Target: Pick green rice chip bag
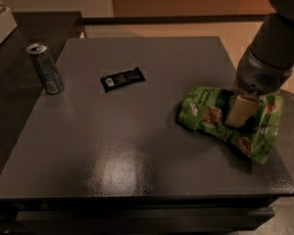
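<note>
One arm point(272, 58) slants down from top R, tool point(242, 110) on green rice chip bag point(205, 113); grip can't tell.

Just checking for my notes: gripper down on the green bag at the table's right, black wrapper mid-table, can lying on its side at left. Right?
No. The camera view shows the can standing upright at left; the gripper on the green bag and black wrapper mid-table are right.

So the table point(112, 170) is dark with a pebbly semi-gloss sheen. The green rice chip bag point(206, 114) is crinkly shiny plastic, with the gripper point(241, 112) pressed on it. The can point(46, 68) looks metal.
</note>
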Robot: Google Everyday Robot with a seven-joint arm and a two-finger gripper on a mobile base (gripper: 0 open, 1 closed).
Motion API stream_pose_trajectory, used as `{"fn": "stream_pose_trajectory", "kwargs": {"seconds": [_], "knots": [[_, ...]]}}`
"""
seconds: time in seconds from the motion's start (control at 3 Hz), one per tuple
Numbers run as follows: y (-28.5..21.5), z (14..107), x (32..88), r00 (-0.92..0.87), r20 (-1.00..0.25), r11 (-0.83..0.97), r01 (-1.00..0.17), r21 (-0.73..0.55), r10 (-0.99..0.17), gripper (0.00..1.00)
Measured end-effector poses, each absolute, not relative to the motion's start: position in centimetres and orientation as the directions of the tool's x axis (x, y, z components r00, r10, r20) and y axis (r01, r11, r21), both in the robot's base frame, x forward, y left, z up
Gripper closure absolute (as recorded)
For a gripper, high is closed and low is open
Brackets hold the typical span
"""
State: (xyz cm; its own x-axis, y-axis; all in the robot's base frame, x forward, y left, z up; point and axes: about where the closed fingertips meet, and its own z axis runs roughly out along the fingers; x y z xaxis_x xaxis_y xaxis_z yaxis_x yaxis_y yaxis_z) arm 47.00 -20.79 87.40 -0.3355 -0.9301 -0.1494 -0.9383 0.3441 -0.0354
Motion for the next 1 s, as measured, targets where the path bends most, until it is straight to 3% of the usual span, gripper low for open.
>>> {"fn": "stream_pose_trajectory", "kwargs": {"seconds": [0.33, 1.0], "knots": [[-20.0, 88.8, 47.2, -0.310, -0.175, 0.323, -0.945, -0.053, -0.935, 1.00], [-18.2, 93.3, 48.6, -0.227, -0.263, 0.258, -0.962, -0.090, -0.938, 1.00]]}}
